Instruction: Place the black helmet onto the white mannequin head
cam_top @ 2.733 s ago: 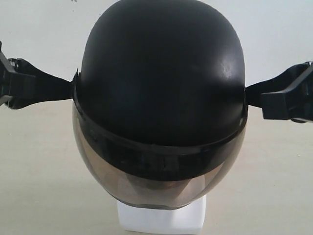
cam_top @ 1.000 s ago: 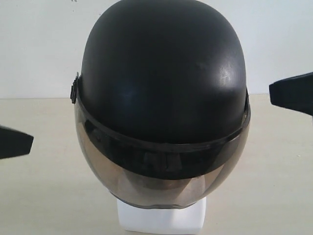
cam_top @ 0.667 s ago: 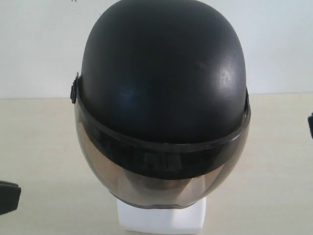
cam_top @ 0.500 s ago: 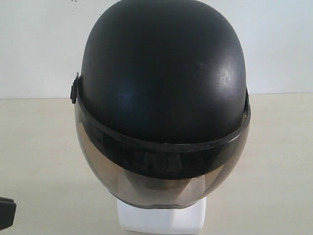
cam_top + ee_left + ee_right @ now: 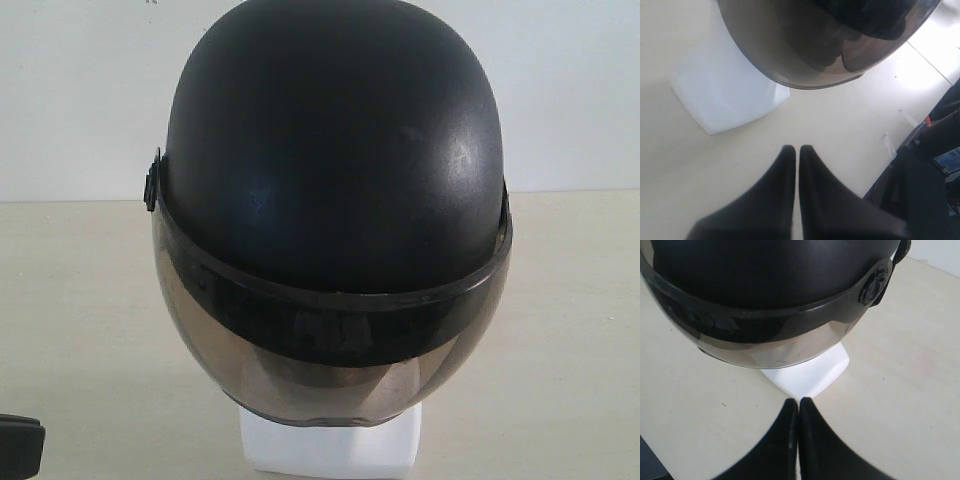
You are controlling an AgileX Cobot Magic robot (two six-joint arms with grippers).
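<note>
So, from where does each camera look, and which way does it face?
Exterior view: in front, facing the black helmet on the white mannequin head; only a dark tip of the left arm shows.
Left wrist view: mounted behind the shut left gripper, looking at the visor's underside.
Right wrist view: mounted behind the shut right gripper, looking at the visor's side.
Shared: both wrist views show visor, white neck base, table.

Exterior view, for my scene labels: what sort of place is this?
Probably a lab test bench: plain beige table, blank white wall, a helmet set on a mannequin head.
</note>
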